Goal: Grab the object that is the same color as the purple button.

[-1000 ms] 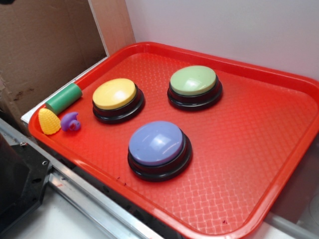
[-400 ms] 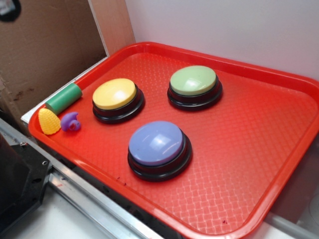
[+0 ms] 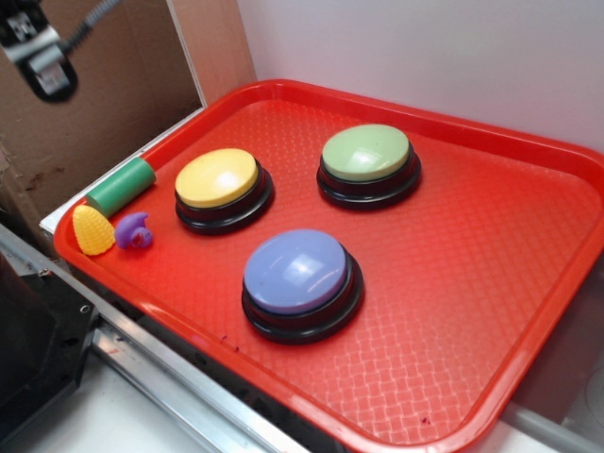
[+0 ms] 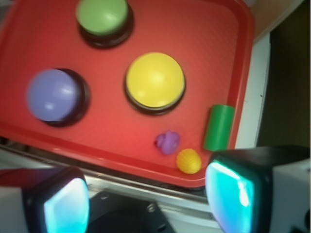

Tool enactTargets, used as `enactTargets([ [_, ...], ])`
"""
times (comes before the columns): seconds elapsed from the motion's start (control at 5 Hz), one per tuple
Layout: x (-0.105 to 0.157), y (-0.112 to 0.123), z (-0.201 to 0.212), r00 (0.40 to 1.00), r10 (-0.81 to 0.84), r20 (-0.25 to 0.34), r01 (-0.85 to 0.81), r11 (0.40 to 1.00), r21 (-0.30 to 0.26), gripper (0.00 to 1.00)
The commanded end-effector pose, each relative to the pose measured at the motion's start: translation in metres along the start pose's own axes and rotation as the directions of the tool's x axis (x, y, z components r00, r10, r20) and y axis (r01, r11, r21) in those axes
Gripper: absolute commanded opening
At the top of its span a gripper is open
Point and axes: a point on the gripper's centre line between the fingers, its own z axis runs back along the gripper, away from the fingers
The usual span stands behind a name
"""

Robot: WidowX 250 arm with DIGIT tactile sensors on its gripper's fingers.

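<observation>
The object, a tiny purple toy (image 3: 134, 231) with a curled tip, lies in the near left corner of the red tray (image 3: 491, 283), right beside a yellow corn-shaped piece (image 3: 92, 230). The purple button (image 3: 300, 274) stands in the middle front of the tray. My gripper (image 3: 42, 57) hangs high at the upper left, outside the tray and well above the toy. In the wrist view the purple toy (image 4: 168, 142) and the purple button (image 4: 52, 94) lie far below. My gripper (image 4: 148, 199) is open, with nothing between its fingers.
A yellow-topped button (image 3: 219, 179) and a green-topped button (image 3: 366, 154) stand behind the purple one. A green cylinder (image 3: 121, 187) lies on the left rim next to the corn piece. A cardboard wall (image 3: 94, 104) rises on the left, and a metal rail (image 3: 170, 377) runs along the front.
My gripper has come into the exterior view at the upper left corner, moving down and to the right. Nothing on the tray has moved.
</observation>
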Motion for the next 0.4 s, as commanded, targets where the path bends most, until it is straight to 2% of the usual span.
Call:
enactTargets([
  [0.0,0.000,0.014,-0.050,0.999,-0.018,-0.034,0.022,0.993,0.117,1.00],
  [0.2,0.001,0.020,-0.069,0.999,-0.017,-0.048,0.023,0.990,0.139,1.00],
])
